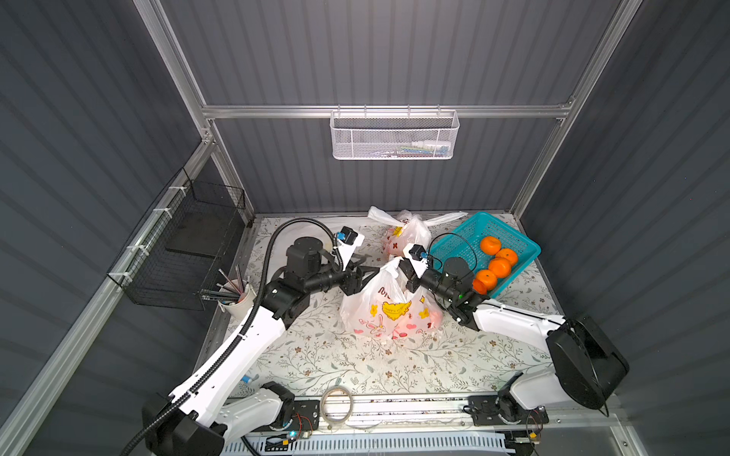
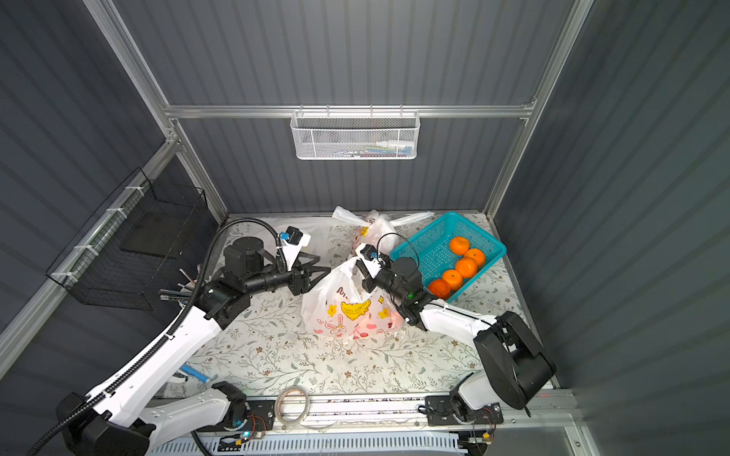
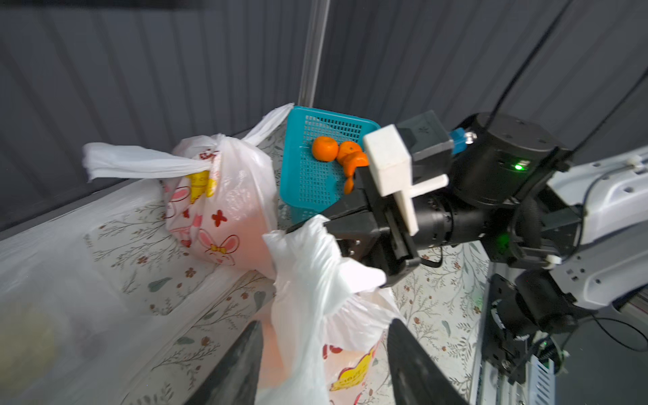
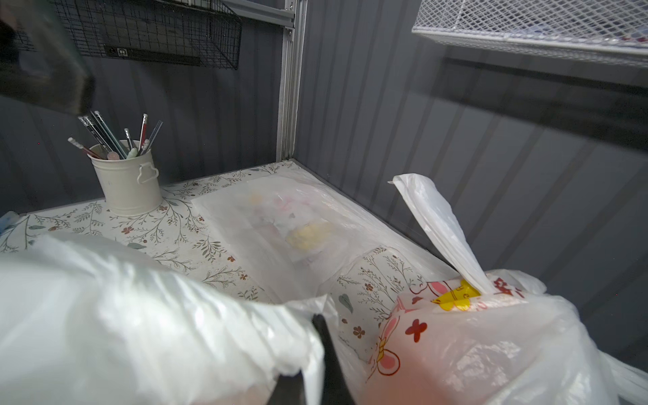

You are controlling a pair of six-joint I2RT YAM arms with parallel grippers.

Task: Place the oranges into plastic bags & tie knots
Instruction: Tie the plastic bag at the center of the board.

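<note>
A filled bag (image 1: 387, 312) is seen standing on the table (image 1: 355, 367) just below both sets of jaws, an orange glow showing through its plastic. Its handle (image 3: 308, 252) is pinched tight by the right jaws, while the left jaws are spread with plastic between them. A knotted bag (image 1: 407, 237) lies just beyond the right jaws, and five oranges (image 1: 499, 267) are left in the basket (image 1: 466, 233) behind those jaws.

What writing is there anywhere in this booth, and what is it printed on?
"ni…": red letters on the near plastic bag, upright in a top view, the rest folded away.
The yellow patch on that bag: small writing, too blurred to read.
The red print on the far bag: partly hidden, unreadable.
The tag on the black wire basket: too small to read.
</note>
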